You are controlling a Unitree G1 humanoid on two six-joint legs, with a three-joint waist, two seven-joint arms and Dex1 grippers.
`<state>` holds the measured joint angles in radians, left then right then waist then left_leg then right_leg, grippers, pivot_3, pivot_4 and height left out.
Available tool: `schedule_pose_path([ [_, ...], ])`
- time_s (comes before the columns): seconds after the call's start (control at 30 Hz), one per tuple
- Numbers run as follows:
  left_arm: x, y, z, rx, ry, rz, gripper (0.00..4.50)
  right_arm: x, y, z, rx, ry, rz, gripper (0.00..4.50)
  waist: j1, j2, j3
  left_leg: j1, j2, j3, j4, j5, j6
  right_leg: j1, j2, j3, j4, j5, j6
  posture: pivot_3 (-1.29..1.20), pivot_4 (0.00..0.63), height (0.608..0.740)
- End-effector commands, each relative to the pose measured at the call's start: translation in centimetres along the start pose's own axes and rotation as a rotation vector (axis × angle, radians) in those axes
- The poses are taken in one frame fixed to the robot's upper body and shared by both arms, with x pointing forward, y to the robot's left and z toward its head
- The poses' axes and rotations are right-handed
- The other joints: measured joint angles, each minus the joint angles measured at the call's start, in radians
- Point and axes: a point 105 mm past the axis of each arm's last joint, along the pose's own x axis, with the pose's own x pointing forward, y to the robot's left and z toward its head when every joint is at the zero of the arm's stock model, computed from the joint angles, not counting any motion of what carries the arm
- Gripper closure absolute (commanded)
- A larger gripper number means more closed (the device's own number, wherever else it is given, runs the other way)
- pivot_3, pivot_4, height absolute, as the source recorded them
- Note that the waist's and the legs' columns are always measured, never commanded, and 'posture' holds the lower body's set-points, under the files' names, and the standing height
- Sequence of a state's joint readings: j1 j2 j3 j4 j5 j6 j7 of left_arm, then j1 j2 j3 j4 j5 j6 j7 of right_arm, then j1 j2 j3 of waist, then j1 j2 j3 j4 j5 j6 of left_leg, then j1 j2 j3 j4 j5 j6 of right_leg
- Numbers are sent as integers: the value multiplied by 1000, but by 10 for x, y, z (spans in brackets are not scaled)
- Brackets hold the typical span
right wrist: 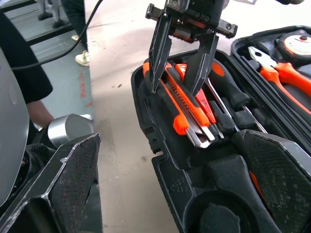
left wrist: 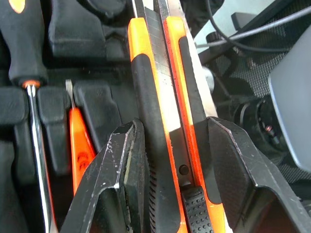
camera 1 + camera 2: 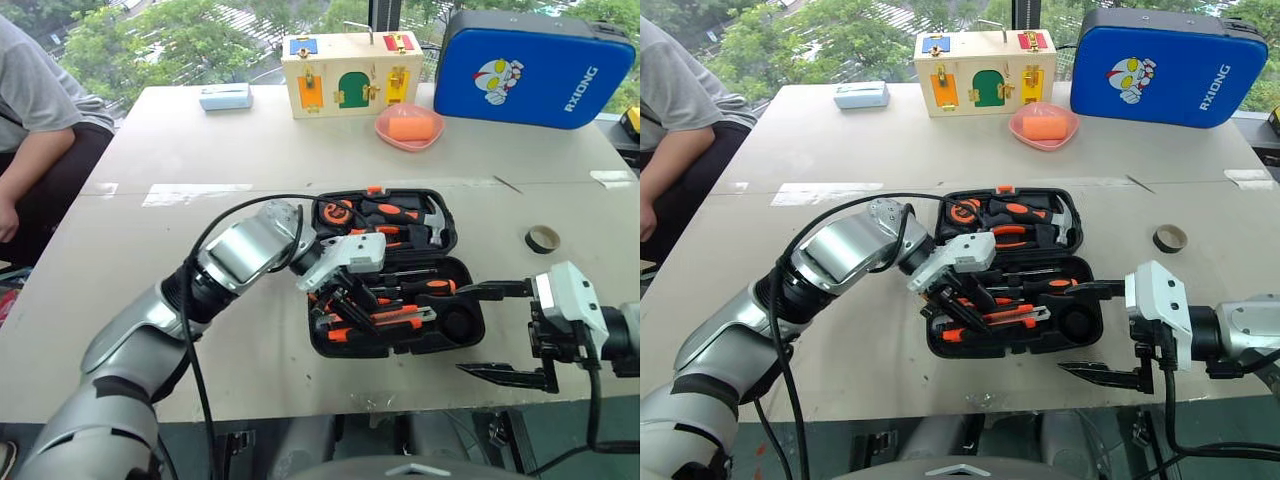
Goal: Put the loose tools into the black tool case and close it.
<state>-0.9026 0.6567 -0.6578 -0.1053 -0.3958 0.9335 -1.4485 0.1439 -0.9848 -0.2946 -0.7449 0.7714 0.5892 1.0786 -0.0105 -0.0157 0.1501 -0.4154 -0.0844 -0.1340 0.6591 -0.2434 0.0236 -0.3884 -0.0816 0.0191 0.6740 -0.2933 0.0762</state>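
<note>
L claw [image 1: 181, 73] straddles utility knife [image 2: 167, 121] in black tool case [image 3: 470, 340]; R claw [image 3: 510, 330] wide open, empty.

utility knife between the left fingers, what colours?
Orange and black, with a bare metal blade strip; utility knife shows best in the left wrist view.

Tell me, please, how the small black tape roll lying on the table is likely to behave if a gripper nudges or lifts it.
The small black tape roll lies flat on the beige table, so a nudge would probably slide it rather than roll it. It looks thin and hollow, likely light. Stood on edge, the ring could roll away.
</note>
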Motion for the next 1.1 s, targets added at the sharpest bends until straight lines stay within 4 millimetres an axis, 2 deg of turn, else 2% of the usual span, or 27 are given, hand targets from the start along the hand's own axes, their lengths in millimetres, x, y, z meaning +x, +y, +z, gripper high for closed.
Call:
schedule_pose_path([
  [0.03,2,-2,5,52,18,3,2876,-2,3,9,-34,-14,-11,0,0,0,0,0,0,0,0,0,0,0,0,0,0,0,0,0,150,735],
  [0.13,10,2,-1,43,48,16,2876,-2,3,8,-31,-15,-12,0,2,0,0,0,0,0,0,0,0,0,0,0,0,0,0,0,150,735],
  [0.33,12,-2,-6,21,42,1,2876,-5,2,6,-28,-11,-21,0,3,0,0,0,0,0,1,0,0,1,0,0,0,0,0,0,150,735],
  [0.37,14,-1,-3,35,26,7,2083,-5,2,6,-27,-11,-24,0,2,0,0,0,0,0,1,0,0,1,0,0,0,0,0,0,150,735],
  [0.43,13,0,2,40,2,11,1606,-5,2,6,-25,-12,-24,0,4,0,0,0,0,0,1,0,0,1,0,0,0,0,0,0,150,735],
  [0.53,3,-8,5,60,-13,-11,150,-5,3,6,-21,-15,-21,0,11,0,0,0,0,-1,2,0,0,1,-1,-1,0,0,0,0,150,735],
  [0.7,-22,-11,17,81,-88,58,65,-5,3,5,-20,-12,-22,0,15,0,0,0,0,-1,5,-1,1,2,-1,-1,3,0,0,0,150,735],
  [0.87,-26,-6,17,57,-140,98,65,-5,3,4,-21,-10,-20,0,23,0,0,0,0,-1,5,0,1,1,-1,-1,3,0,0,0,150,735],
  [0.9,-23,-6,17,57,-146,94,556,-5,3,3,-22,-9,-20,0,24,0,0,0,0,-1,5,0,1,2,-1,-1,3,0,0,0,150,735],
  [0.93,-22,-7,17,58,-149,90,783,-5,3,3,-23,-8,-20,0,24,0,0,0,0,-1,5,0,1,2,-1,-1,3,0,0,0,150,735],
  [1.1,-9,-11,14,57,-138,55,3274,-6,1,3,-28,3,-17,0,25,0,0,0,0,-1,6,0,1,2,-1,-1,3,0,0,0,150,735],
])
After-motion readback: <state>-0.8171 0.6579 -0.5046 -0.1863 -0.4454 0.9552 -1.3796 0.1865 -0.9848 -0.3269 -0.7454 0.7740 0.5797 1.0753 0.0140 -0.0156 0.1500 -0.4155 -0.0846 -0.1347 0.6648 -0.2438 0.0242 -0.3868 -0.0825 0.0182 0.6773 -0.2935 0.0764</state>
